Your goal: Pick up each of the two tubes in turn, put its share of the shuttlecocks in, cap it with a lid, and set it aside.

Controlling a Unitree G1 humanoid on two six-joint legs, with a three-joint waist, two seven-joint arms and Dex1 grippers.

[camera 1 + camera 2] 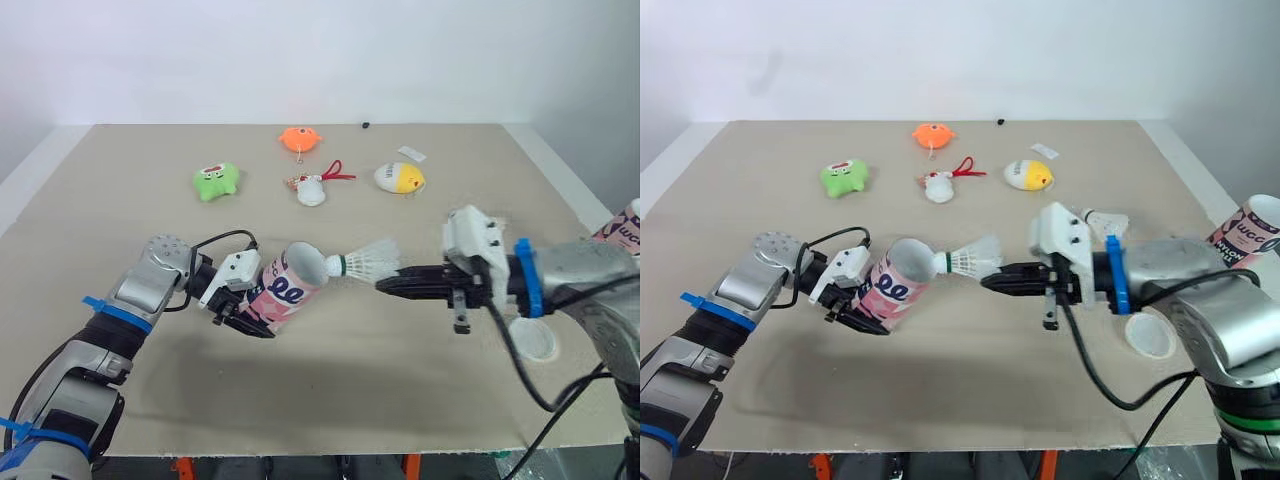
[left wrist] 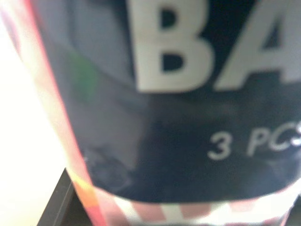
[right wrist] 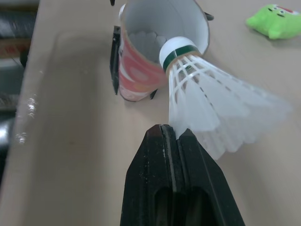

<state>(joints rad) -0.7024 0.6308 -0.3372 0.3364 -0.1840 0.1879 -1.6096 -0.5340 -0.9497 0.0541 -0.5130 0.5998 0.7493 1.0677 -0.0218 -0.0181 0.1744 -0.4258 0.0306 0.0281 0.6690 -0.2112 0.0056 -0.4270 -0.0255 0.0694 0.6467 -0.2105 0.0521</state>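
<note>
A pink tube lies tilted just above the table, its open mouth facing right, with my left gripper shut around its lower body. Its dark label sits close against the left wrist camera. My right gripper is shut on the feather skirt of a white shuttlecock, whose green-banded cork rests at the rim of the tube's mouth. Another shuttlecock lies inside the tube. A second pink tube stands at the table's right edge. A white lid lies beneath my right forearm.
Another shuttlecock lies just behind my right wrist. At the back of the table sit a green plush, an orange plush, a white toy with a red ribbon, a yellow-and-white plush and a small tag.
</note>
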